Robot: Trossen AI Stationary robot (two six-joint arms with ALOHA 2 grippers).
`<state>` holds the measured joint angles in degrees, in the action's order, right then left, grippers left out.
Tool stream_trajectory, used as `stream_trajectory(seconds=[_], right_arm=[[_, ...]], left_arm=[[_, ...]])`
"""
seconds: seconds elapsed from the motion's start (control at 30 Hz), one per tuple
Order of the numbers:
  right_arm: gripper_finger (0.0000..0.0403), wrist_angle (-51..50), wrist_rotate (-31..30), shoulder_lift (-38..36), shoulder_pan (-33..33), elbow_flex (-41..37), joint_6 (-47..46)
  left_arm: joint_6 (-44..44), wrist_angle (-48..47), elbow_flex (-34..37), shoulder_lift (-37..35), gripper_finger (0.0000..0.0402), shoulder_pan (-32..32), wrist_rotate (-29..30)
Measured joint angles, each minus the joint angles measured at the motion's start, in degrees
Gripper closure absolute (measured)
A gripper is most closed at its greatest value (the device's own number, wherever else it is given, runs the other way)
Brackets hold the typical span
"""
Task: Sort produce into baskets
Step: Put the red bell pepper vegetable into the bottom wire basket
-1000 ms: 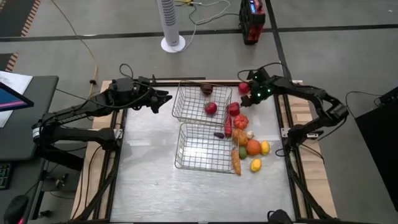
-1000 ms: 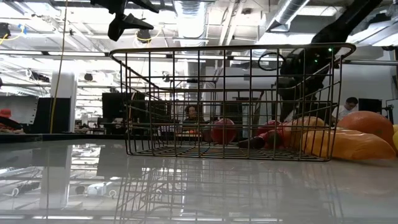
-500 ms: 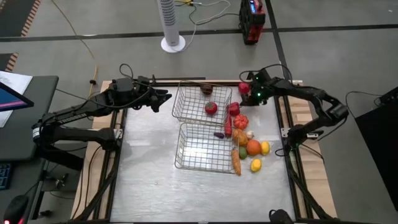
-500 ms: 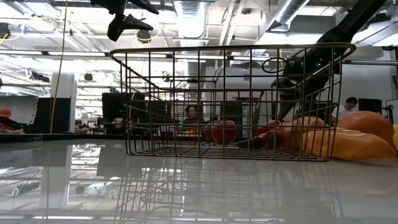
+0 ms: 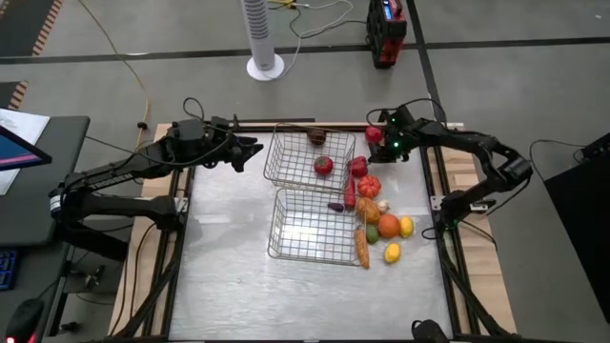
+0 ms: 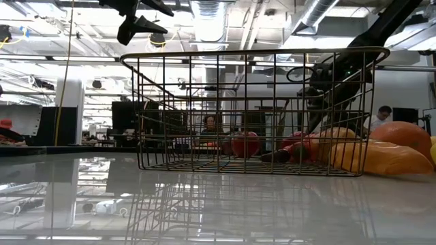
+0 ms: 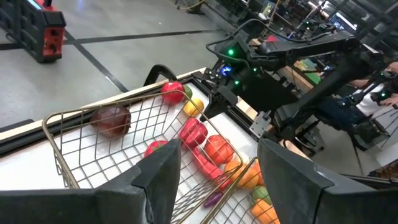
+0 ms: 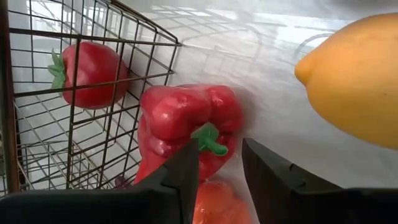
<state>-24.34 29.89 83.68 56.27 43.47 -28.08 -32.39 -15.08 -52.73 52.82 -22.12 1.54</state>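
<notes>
Two wire baskets stand mid-table: the far one [image 5: 297, 160] holds a dark red fruit [image 5: 317, 137] and a red fruit [image 5: 324, 165], the near one [image 5: 307, 227] holds a small purple eggplant. The other produce lies right of them: a red pepper [image 8: 186, 121], a lemon [image 8: 354, 74], a red apple [image 5: 374, 134], an orange-red tomato [image 5: 369, 185] and an orange [image 5: 389, 226]. My right gripper [image 8: 217, 152] is open and empty, pointing down at the pepper's stem, also seen from above [image 5: 381, 148]. My left gripper [image 5: 255, 148] is open and empty, raised left of the far basket.
More produce lies by the near basket's right side: a carrot [image 5: 362, 250], two yellow fruits [image 5: 392, 252], a green one [image 5: 371, 234] and a white one [image 5: 383, 205]. Bare tabletop [image 5: 229, 248] lies left of the baskets.
My right gripper has shifted a little and tipped so that its fingers slant down by the pepper. The produce and the baskets have stayed where they were.
</notes>
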Motion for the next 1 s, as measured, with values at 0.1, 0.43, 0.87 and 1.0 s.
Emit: stream_trajectory(seconds=[0.1, 0.43, 0.87, 1.0], right_arm=[[0.0256, -0.01, 0.04, 0.00, -0.23, -0.01, -0.44], [0.0264, -1.15, -7.04, -2.18, -4.10, -0.95, 13.77], [0.0265, -7.45, -25.32, -3.67, -15.36, 2.41, 48.27], [0.0265, -5.55, -32.29, -3.67, -18.05, 2.41, 54.21]], left_arm=[[0.01, -0.03, 0.00, 0.00, 0.0200, 0.01, -0.02], [-1.13, -0.05, 0.00, 0.00, 0.0200, 0.01, -1.60], [1.69, -0.08, 0.00, 0.02, 0.0200, -0.01, -0.65], [1.93, -0.08, 0.00, 0.02, 0.0200, 0.00, -0.61]])
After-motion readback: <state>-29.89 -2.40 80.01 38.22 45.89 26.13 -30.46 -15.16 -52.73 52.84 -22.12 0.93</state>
